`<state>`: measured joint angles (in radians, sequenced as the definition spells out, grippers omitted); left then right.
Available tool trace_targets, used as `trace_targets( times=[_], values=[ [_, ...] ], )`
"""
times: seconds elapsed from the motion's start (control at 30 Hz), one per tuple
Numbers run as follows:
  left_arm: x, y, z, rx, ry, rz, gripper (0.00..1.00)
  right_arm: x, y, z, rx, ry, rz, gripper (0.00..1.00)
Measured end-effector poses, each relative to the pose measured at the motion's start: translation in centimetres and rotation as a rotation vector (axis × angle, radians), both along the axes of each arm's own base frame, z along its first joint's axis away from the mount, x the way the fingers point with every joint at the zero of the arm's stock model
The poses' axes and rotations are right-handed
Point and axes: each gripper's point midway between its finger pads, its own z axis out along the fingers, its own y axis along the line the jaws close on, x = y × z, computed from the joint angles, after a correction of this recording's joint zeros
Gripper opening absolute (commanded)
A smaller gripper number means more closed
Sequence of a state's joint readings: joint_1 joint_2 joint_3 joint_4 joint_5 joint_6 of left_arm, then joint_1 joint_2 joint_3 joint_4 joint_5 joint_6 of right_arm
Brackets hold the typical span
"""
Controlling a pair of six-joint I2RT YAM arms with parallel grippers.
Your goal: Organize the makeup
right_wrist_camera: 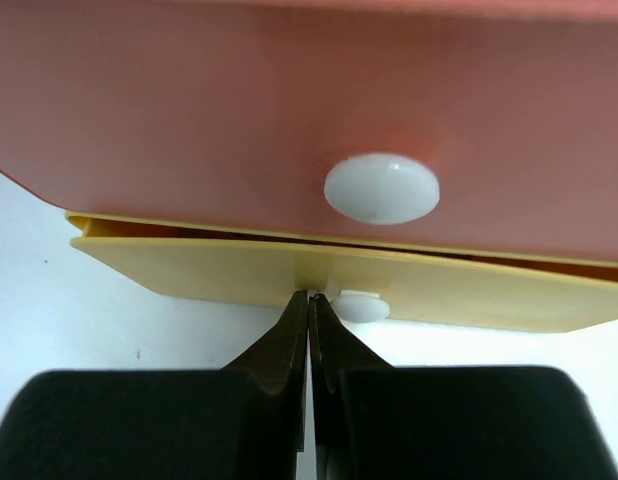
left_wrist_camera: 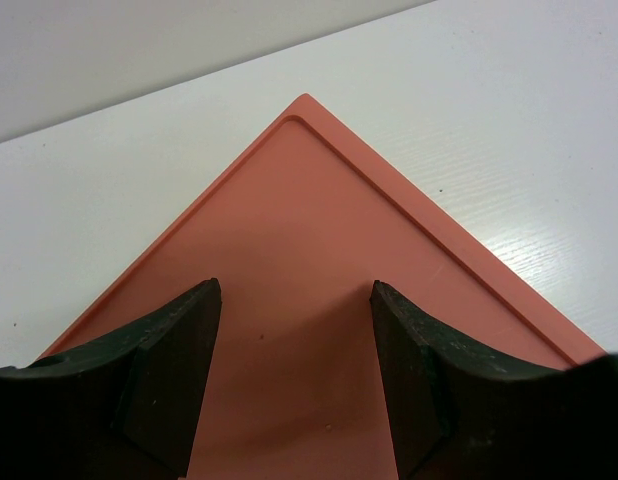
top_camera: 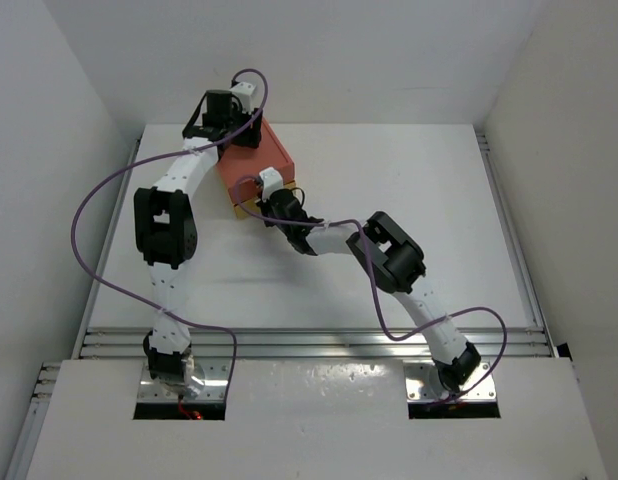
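Makeup unseen; right gripper (right_wrist_camera: 309,300) closed at yellow drawer (right_wrist_camera: 189,268).

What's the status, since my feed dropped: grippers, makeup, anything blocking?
Left gripper open over orange drawer box top. Right gripper shut at yellow drawer front, beside its white knob. No makeup in view. Nothing seen in the way.

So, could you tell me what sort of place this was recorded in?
Probably a robot test bench: a white table boxed in by plain white walls, with metal rails along its near edge.
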<state>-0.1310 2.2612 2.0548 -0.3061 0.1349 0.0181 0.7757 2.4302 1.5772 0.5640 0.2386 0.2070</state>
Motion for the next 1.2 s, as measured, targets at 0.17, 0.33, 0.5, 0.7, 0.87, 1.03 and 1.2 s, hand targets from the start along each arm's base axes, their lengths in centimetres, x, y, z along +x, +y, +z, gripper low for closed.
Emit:
trace_targets(
  times=[0.17, 0.33, 0.5, 0.7, 0.87, 1.03, 1.2],
  values=[
    [0.1, 0.0, 0.0, 0.0, -0.003, 0.0, 0.67, 0.1, -0.1, -0.3, -0.002, 0.0, -0.013, 0.0],
    [0.1, 0.0, 0.0, -0.001, -0.005, 0.0, 0.67, -0.9, -1.8, -1.4, -0.014, 0.003, -0.033, 0.0],
    [0.1, 0.0, 0.0, -0.001, -0.005, 0.0, 0.67, -2.5, -5.2, -2.3, -0.055, 0.026, -0.072, 0.0],
    [0.1, 0.0, 0.2, 0.001, -0.003, 0.001, 0.7, -5.2, -9.6, 2.9, -0.035, -0.03, -0.094, 0.0],
    [0.0, 0.2, 0.5, 0.006, 0.01, 0.002, 0.72, -7.0, -15.9, 8.0, -0.062, -0.089, -0.167, 0.0],
    [-0.5, 0.6, 0.7, 0.014, 0.042, 0.005, 0.76, -7.6, -23.9, 10.1, -0.162, -0.065, -0.307, 0.08],
    [-1.7, 1.5, 1.0, 0.048, 0.081, 0.021, 0.83, -9.5, -31.3, 9.2, -0.251, 0.071, -0.426, 0.72]
  ],
)
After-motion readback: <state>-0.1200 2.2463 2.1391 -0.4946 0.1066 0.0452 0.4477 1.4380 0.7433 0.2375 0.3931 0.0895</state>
